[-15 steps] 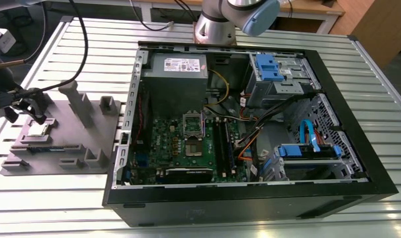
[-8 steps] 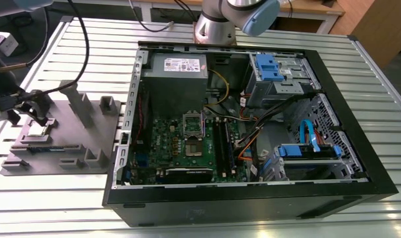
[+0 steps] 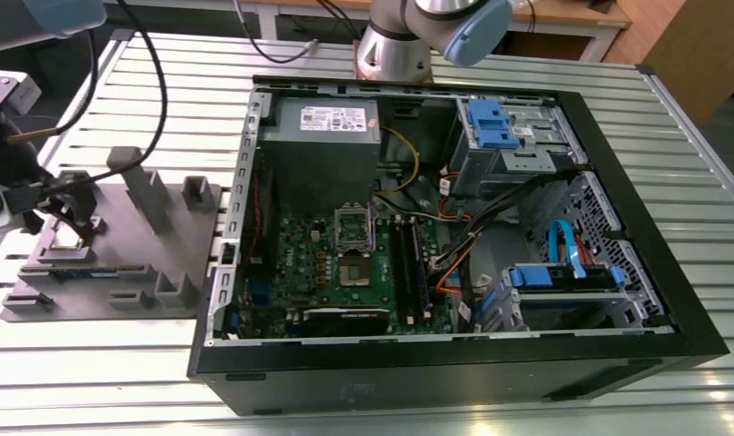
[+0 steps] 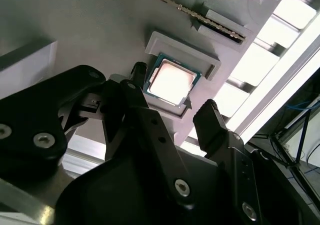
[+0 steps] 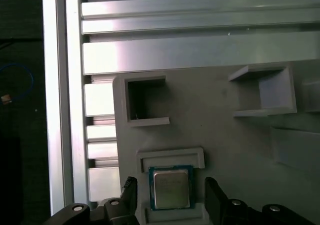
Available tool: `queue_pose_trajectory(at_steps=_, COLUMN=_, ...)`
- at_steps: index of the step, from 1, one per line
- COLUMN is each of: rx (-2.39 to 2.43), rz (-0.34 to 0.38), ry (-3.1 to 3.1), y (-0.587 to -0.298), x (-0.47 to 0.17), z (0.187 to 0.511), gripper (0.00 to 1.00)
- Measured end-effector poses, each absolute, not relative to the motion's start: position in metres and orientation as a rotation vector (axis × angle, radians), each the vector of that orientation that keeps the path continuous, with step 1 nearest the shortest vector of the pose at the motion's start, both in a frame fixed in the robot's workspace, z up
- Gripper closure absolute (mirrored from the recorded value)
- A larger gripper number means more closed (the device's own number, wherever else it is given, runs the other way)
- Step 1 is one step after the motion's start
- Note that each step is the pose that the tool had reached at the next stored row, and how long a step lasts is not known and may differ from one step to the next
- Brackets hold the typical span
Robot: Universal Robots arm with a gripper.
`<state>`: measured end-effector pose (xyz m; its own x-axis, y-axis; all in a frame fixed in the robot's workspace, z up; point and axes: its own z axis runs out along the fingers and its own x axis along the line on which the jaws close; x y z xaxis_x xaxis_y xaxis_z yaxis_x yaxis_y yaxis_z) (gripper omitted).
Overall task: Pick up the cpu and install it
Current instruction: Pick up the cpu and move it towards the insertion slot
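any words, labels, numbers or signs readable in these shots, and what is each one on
No text here is clear enough to quote.
cpu lid: faint print, too blurred to read.
white label on the power supply inside the computer case: lines of print, too small to read.
motherboard: any markings are too small to read.

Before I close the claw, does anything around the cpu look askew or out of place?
Nothing stands out. The cpu lies flat and square in its seat on the grey holder, and the open claw straddles it from both sides.
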<state>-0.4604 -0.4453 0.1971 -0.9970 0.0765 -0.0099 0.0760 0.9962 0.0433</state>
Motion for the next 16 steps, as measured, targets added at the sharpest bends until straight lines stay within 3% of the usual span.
queue_pose_trajectory(at_steps=16, rx=0.013, rz=0.068, ry=3.135, y=-0.4456, x=-0.4604, z=0.1882, gripper=0.35)
